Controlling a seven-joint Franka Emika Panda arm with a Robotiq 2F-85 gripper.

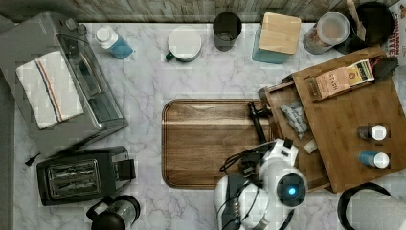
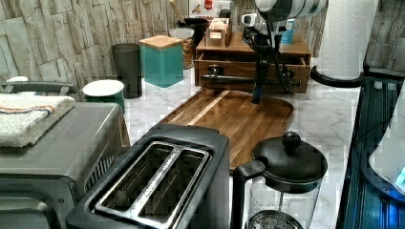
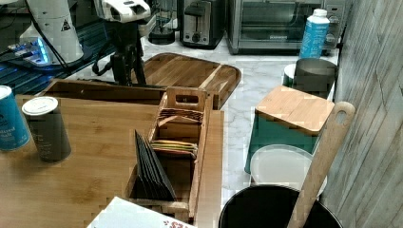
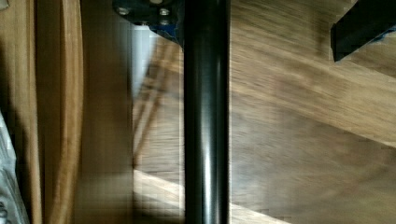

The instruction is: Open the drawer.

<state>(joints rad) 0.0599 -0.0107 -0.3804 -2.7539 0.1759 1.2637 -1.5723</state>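
Note:
The drawer of the bamboo box stands partly pulled out toward the dark cutting board in the top view, with a grey packet lying inside it. Its thin black bar handle runs between my gripper's two fingers, close to one finger and well apart from the other. The gripper is open and hangs straight down over the handle in the left view, at the drawer front. In the right view the gripper stands just beyond the drawer's front wall.
A dark cutting board lies in front of the drawer. A toaster, toaster oven and french press sit on the top view's left. A teal canister, cups and jars line the back. Small bottles stand on the box.

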